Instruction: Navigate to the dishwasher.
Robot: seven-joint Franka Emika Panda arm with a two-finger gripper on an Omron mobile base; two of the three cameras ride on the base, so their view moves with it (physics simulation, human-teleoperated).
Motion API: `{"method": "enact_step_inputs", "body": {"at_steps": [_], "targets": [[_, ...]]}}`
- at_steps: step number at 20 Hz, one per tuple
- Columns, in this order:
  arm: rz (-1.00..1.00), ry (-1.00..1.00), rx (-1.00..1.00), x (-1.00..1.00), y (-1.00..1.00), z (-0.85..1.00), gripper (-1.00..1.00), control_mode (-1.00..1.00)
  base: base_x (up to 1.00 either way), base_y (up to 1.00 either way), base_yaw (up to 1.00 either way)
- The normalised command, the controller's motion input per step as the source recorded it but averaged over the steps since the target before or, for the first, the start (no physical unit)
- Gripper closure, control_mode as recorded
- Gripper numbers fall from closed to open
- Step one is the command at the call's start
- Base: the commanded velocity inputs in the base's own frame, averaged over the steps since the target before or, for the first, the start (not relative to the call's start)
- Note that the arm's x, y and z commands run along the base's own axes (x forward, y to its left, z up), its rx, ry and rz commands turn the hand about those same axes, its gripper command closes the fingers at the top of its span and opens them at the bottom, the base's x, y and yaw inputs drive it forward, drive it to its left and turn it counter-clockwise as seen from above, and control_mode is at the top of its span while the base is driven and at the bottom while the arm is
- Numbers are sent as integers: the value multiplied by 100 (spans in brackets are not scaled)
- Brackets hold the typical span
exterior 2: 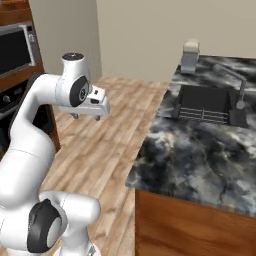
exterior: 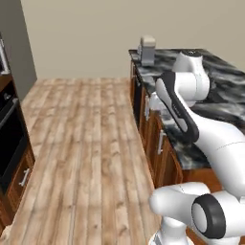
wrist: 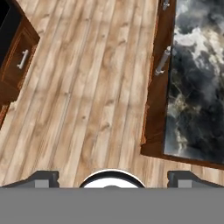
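Note:
The dishwasher (exterior: 137, 97) shows as a narrow black front seen almost edge-on, set in the near side of the island toward its far end, ahead and right of the arm. In the right base view my gripper (exterior 2: 86, 116) hangs over the wooden floor, left of the island, pointing down. The hand view looks straight down at the floor; my gripper (wrist: 113, 178) is open there, its fingertips (wrist: 41, 177) wide apart with nothing between them.
The island's dark marble counter (exterior: 225, 91) runs along the right, with brown cabinet doors (exterior: 160, 148) below, a sink (exterior 2: 207, 105), a faucet (exterior 2: 235, 80) and a grey appliance (exterior: 147, 50). A black oven (exterior: 9, 139) and wooden drawer (wrist: 19, 59) line the left. Wooden floor (exterior: 86, 134) lies between.

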Motion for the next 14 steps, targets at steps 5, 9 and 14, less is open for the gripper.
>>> {"method": "enact_step_inputs", "body": {"at_steps": [5, 9, 14], "targets": [[0, 0, 0, 0, 0, 0, -100, 100, 97, 100, -2], [0, 0, 0, 0, 0, 0, -100, 100, 100, 82, -19], [0, 0, 0, 0, 0, 0, -100, 100, 100, 47, -30]]}}
